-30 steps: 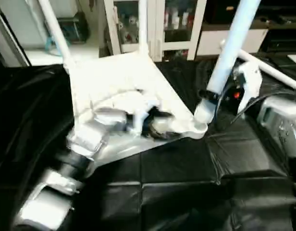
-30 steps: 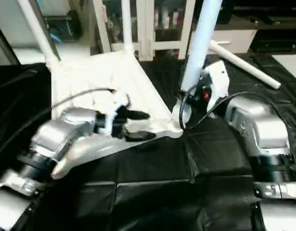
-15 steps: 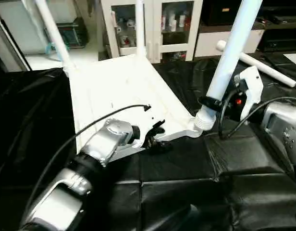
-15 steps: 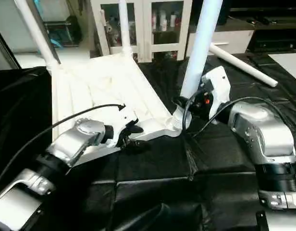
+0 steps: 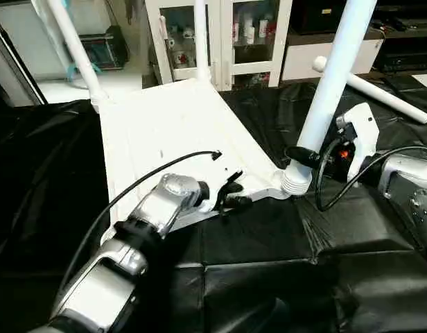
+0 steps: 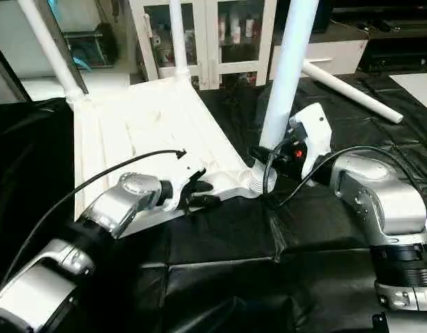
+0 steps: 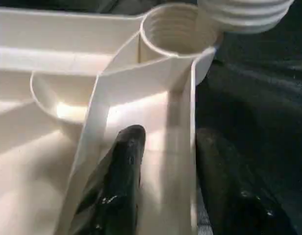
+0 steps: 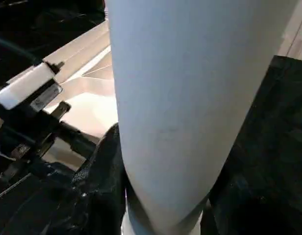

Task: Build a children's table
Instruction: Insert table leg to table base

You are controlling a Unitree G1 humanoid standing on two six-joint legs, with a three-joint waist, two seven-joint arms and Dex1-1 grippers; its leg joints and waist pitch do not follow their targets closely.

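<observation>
**Left eye view.** We see the white ribbed panel of the children's table [image 5: 165,125] lying underside up on the black-covered tabletop [image 5: 269,250]. Two legs stand in its far corners: a far-left leg [image 5: 75,48] and a far-middle leg [image 5: 201,38]. The left claw [image 5: 234,194] sits at the panel's near edge, close to the near-right corner. A black cable [image 5: 151,177] arcs over that forearm. The right claw [image 5: 303,156] is clamped round the upright leg [image 5: 335,76] low on its shaft. The ribbed foot of this leg rests just beside the corner socket. A loose leg [image 5: 380,94] lies on the tabletop at far right, and a glass-door cabinet [image 5: 248,35] stands behind.

**Right eye view.** The same layout appears here, with the left claw [image 6: 199,193] at the panel rim and the right claw [image 6: 265,154] around the upright leg.

**Left wrist view.** The fingers [image 7: 124,181] are spread. One lies inside the panel's rim wall and the other outside it, with a gap left at the wall. Ahead we see the corner socket [image 7: 175,29], round, grooved and empty. The leg's ribbed end [image 7: 244,12] stands just beside it.

**Right wrist view.** The upright leg [image 8: 190,98] passes between the dark fingers [image 8: 104,161], which press on its sides.
</observation>
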